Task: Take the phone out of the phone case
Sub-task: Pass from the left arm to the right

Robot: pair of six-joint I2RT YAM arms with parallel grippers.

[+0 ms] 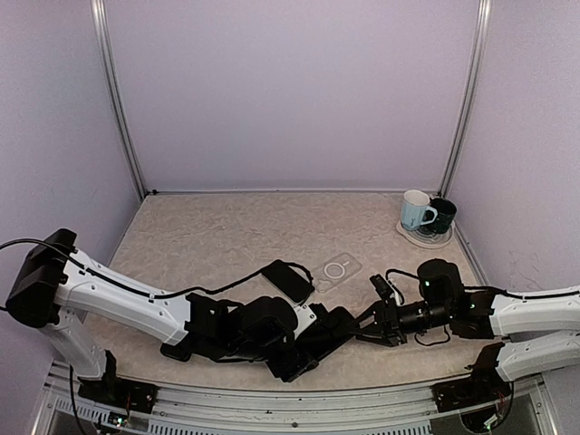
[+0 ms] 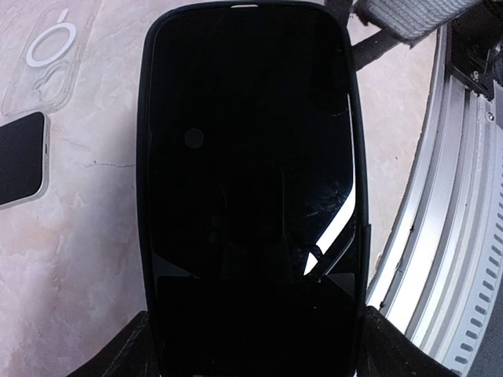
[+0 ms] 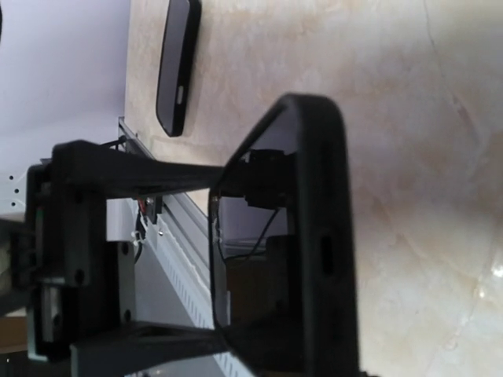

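A black phone [image 2: 251,157] sits in a black case [image 2: 144,196] and is held just above the table near the front edge [image 1: 328,333]. My left gripper [image 1: 304,349] is shut on its near end; in the left wrist view the phone fills the frame and the gripper [image 2: 255,349] clamps its bottom. My right gripper [image 1: 367,324] is closing on the opposite end. The right wrist view shows the case edge-on [image 3: 322,236], running down into the gripper [image 3: 302,361]. The right fingertips are hidden.
A second dark phone [image 1: 288,279] and an empty clear case with a white ring [image 1: 333,270] lie behind the arms. Two mugs [image 1: 426,216] stand on a coaster at the back right. The metal rail [image 2: 464,236] runs along the table's front edge.
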